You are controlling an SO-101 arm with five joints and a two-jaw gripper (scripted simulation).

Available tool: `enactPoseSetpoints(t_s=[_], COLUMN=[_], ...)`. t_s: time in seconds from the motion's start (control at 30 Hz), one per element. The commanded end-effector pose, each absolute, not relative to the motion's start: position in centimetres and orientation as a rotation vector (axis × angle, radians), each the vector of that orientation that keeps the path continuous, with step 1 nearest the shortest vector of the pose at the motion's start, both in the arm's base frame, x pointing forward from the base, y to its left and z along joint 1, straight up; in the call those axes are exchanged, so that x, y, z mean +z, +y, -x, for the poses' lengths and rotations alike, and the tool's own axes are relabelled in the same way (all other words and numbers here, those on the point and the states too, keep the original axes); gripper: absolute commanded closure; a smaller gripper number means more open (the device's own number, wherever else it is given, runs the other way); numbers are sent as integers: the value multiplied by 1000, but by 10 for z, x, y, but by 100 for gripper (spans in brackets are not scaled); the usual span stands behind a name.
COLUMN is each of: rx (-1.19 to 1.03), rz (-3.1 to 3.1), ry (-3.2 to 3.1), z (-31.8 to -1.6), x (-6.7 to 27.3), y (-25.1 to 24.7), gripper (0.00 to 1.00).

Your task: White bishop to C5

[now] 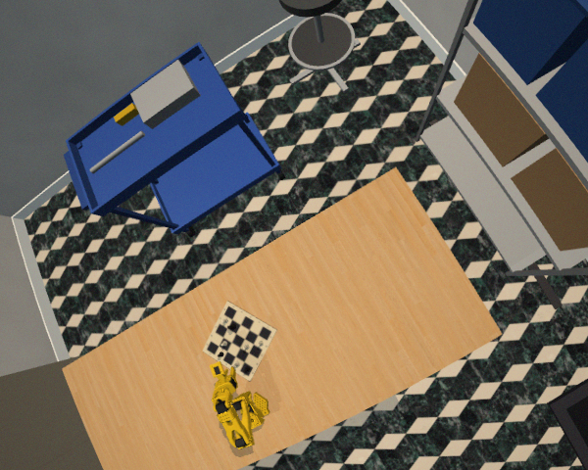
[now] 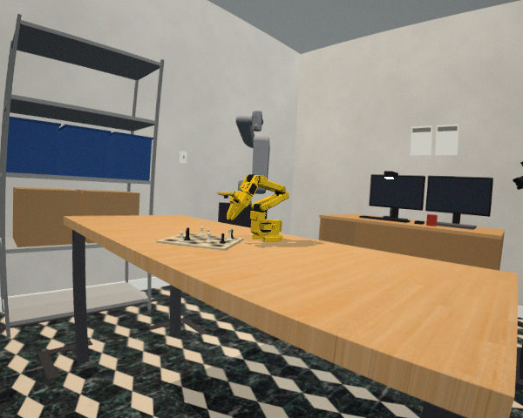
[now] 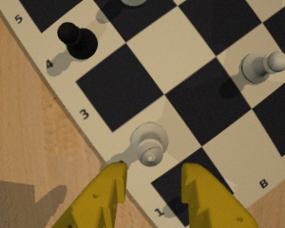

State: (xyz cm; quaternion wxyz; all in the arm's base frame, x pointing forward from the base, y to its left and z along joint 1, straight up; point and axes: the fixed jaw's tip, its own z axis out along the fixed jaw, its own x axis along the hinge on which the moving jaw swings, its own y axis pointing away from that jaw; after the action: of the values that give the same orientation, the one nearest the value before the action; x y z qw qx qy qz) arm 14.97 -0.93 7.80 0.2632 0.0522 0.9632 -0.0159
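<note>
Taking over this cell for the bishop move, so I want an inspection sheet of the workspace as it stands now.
Surface: wooden table, carrying board and arm.
Job's things: chessboard; white piece upright nearest the jaws, type unclear; two white pawns; black piece.
Clutter: grey box on the blue cart, off the table.
Grippers: gripper slightly open, holding nothing, above the board's edge.
Cables: nothing seen.
Surroundings: stool, shelf rack, monitors.
</note>
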Motion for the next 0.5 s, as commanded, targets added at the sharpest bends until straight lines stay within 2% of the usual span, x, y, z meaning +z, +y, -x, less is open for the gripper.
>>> enactPoseSetpoints(t_s=[0.0,0.47], rx=[-36,-35], rz=[-135,-132], ry=[2599,2599], z=[-149,-148], x=[74,72], y=[-7,-7], gripper=[90,90])
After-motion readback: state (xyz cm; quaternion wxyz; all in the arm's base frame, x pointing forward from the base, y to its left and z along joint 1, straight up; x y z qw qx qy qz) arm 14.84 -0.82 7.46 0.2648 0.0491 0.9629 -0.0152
